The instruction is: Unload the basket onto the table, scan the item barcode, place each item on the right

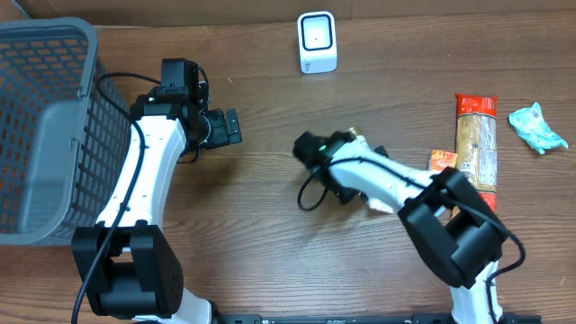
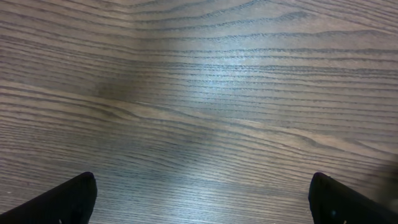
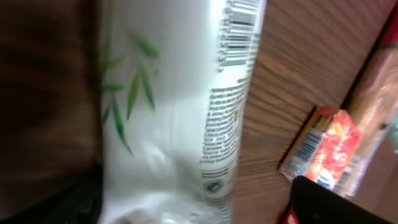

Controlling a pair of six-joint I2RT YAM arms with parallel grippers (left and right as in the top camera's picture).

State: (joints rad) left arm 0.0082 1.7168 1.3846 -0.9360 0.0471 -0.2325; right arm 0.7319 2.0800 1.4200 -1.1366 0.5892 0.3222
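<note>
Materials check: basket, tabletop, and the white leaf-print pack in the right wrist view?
Basket: grey moulded plastic, matte, judging by its mesh walls. Table: wood or wood-look laminate, dull sheen, visible grain. White pack: probably thin glossy plastic film; wrinkled, with printed barcode.

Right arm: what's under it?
A white pack, barcode and leaf print clear in the wrist view. Overhead, the arm covers nearly all of it.

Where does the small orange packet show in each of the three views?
Overhead: the small orange packet lies right of centre, beside the long package, on its left side.
Left wrist: not in it; only bare tabletop.
Right wrist: the packet sits lower right, barcode showing.
Shared landmark: the long package, next to it in both views.
</note>
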